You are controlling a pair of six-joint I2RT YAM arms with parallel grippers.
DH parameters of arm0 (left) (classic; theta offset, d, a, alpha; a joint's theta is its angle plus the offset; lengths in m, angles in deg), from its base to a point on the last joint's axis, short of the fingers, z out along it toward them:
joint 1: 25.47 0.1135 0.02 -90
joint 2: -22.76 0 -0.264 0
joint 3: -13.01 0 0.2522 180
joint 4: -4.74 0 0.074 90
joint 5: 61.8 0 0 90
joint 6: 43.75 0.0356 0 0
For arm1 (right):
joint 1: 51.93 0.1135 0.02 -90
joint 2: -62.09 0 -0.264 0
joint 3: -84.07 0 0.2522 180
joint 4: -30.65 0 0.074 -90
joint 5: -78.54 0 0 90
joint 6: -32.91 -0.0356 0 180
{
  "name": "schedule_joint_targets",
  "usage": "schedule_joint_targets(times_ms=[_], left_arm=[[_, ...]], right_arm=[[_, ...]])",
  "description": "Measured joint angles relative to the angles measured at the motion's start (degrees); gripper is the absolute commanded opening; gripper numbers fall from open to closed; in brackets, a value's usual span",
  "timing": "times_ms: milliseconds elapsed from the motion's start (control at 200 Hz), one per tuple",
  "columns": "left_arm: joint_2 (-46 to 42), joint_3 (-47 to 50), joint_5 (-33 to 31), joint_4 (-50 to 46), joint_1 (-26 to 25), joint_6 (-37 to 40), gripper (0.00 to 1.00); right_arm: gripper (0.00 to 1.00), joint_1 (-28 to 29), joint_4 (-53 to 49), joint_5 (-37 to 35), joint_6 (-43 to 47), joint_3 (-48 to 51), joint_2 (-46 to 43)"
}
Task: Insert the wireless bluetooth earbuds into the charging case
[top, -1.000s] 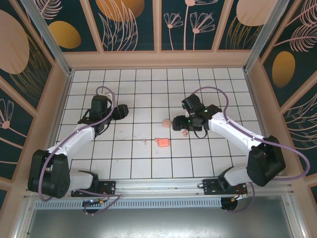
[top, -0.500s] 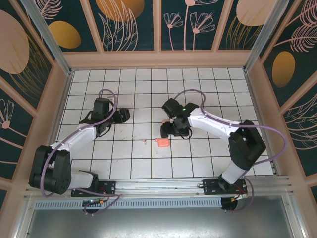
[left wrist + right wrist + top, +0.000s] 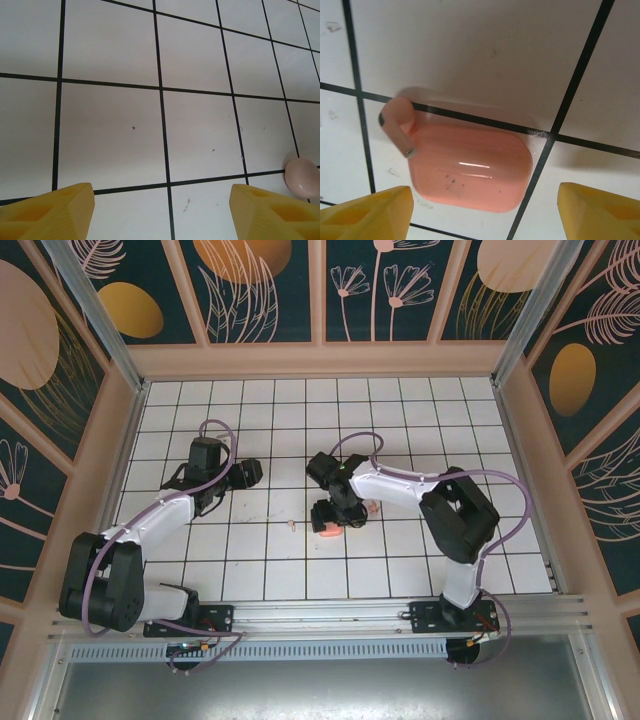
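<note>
The salmon charging case [image 3: 470,170] lies shut on the white tiles, straddling a grid line. In the top view the charging case [image 3: 327,531] is partly under my right gripper [image 3: 333,517]. My right gripper [image 3: 485,212] hangs open just above it, one yellow finger [image 3: 367,210] on each side, touching nothing. One pale pink earbud [image 3: 397,122] lies at the case's far left corner and seems to touch it. In the top view one earbud [image 3: 291,525] lies left of the case and another earbud [image 3: 372,507] right of the arm. My left gripper [image 3: 250,472] is open and empty.
A paler pink round disc [image 3: 301,177] rests on the tiles at the right edge of the left wrist view, ahead of my left gripper [image 3: 162,212]. The right arm's forearm [image 3: 390,483] stretches across the middle of the floor. Wooden walls [image 3: 320,358] ring the tiled floor.
My right arm has swung left, from beside the right-hand earbud to directly over the charging case. The left arm has barely moved.
</note>
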Motion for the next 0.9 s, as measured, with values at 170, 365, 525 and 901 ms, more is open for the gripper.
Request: schedule_joint_targets(times_ms=[170,365,525,901], left_arm=[[0.33,0.00,0.02,0.00,0.02,0.00,0.71],[0.37,0.00,0.00,0.00,0.02,0.00,0.71],[0.37,0.00,0.00,-0.02,0.02,0.00,0.71],[0.35,0.00,-0.02,-0.83,0.02,0.00,0.70]], right_arm=[[0.76,0.11,0.26,0.04,0.00,-0.13,0.74],[0.76,0.13,1.40,0.04,0.00,-0.15,1.57],[0.76,0.13,2.08,-0.02,0.00,-0.17,2.32],[0.67,0.24,2.32,-2.93,-0.66,0.04,2.60]])
